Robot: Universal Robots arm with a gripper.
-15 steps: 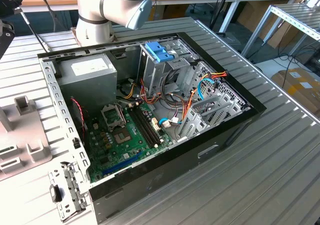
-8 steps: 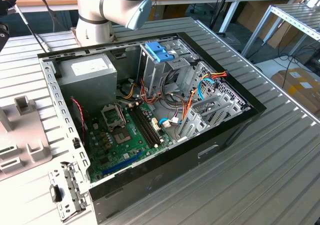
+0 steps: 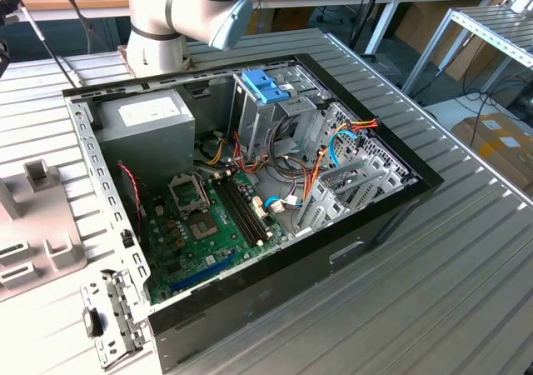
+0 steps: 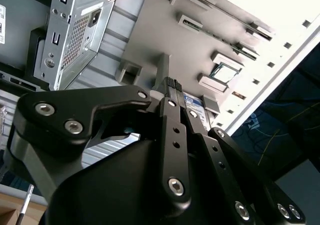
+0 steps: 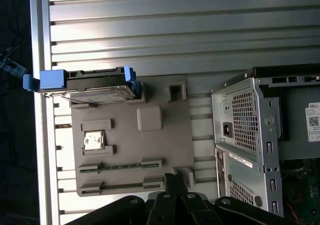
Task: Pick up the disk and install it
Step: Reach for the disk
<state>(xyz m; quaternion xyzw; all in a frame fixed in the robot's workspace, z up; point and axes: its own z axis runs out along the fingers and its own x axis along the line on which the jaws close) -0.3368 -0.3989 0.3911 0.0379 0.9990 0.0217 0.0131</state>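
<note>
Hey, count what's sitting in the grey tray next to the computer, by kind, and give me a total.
Disk: 1
Silver chip: 1
Memory stick: 2
Total in the tray: 4

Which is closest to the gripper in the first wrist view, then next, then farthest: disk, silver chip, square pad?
1. square pad, middle of the grey tray, nearest the gripper.
2. silver chip, in a tray pocket.
3. disk, on the tray's far edge.

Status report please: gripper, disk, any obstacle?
Gripper shut, empty. Disk on grey fixture, untouched. No obstacle seen between them.
</note>
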